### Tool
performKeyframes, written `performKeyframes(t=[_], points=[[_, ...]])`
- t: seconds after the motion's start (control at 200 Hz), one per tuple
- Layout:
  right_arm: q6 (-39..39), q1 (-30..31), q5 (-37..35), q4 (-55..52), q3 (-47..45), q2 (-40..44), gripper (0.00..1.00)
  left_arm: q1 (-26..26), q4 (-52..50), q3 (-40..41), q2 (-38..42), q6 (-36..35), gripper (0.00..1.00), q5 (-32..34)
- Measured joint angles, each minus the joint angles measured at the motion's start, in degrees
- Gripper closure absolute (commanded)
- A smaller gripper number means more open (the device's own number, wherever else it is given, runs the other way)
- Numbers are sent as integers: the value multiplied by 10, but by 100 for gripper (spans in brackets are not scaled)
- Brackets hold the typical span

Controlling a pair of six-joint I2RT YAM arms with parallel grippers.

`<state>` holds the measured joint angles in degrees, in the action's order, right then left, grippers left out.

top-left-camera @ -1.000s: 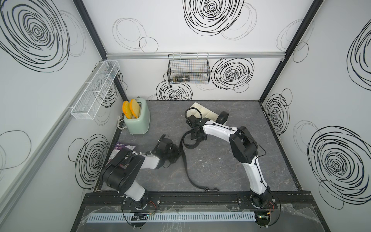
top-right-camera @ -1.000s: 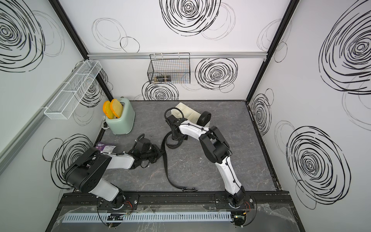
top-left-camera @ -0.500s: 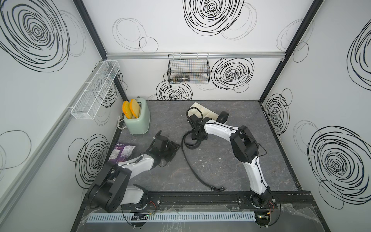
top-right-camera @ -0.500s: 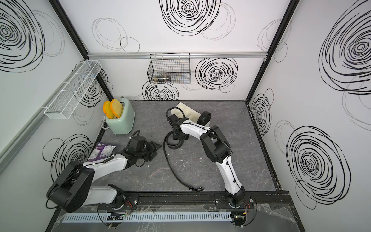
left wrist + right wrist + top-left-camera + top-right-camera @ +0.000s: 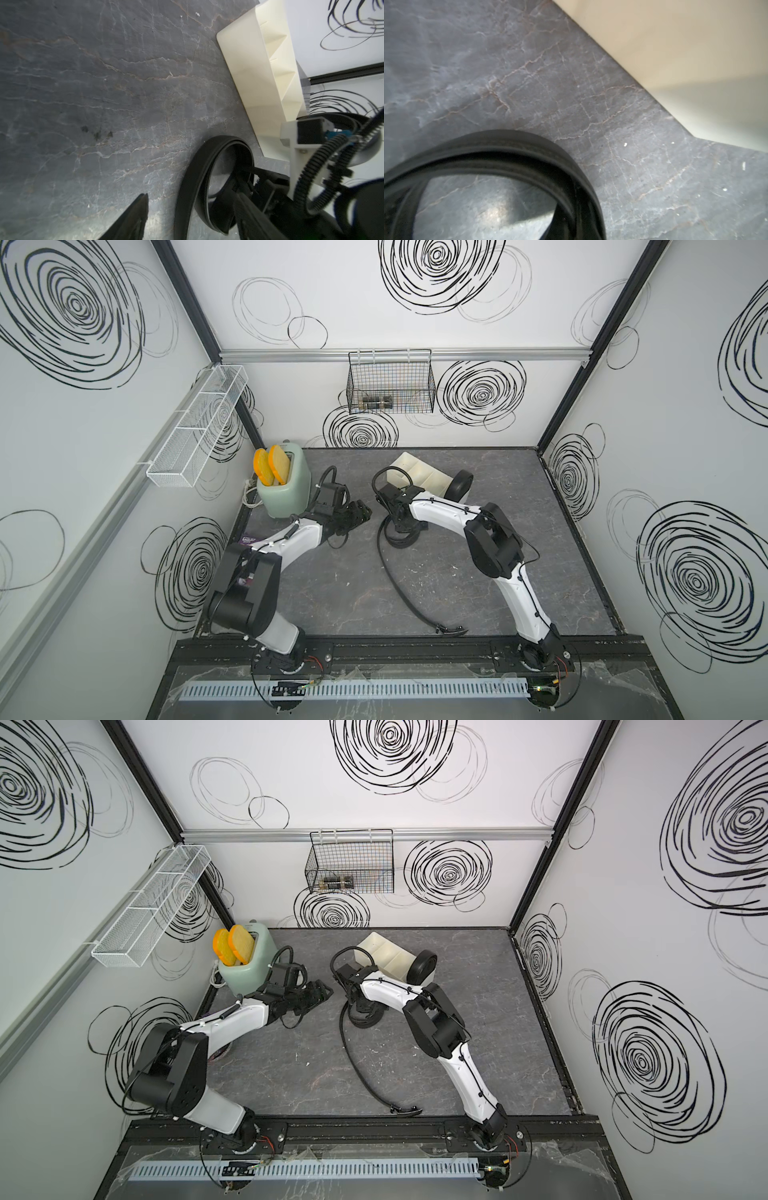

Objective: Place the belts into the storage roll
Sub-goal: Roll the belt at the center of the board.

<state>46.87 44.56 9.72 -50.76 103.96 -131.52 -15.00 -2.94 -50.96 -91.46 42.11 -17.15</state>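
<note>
Jaws of the left gripper (image 5: 365, 512) now stand wide and empty: it has released the long black strap belt (image 5: 191, 193) and moved forward to mid-left. The right gripper (image 5: 401, 531), at centre, alone stays clamped on that belt's loose coil, buckle trailing to lower centre. Winding looks unfinished; the cream-white four-compartment plastic tray (image 5: 419, 475), upper centre, waits, a wound black belt coil (image 5: 420, 971) in its right-end compartment.

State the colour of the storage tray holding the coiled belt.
The storage tray is cream-white, clearest in the left wrist view.
</note>
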Motion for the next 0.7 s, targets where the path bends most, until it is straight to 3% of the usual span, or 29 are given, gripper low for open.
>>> performKeyframes(t=[0.415,0.701], points=[[-5,-12,-20,2,-12,3,100,-71,13,-48,-90,-47,28,-26],[-9,-24,-5,2,-12,6,100,-91,-7,-115,-149,-75,28,-6]])
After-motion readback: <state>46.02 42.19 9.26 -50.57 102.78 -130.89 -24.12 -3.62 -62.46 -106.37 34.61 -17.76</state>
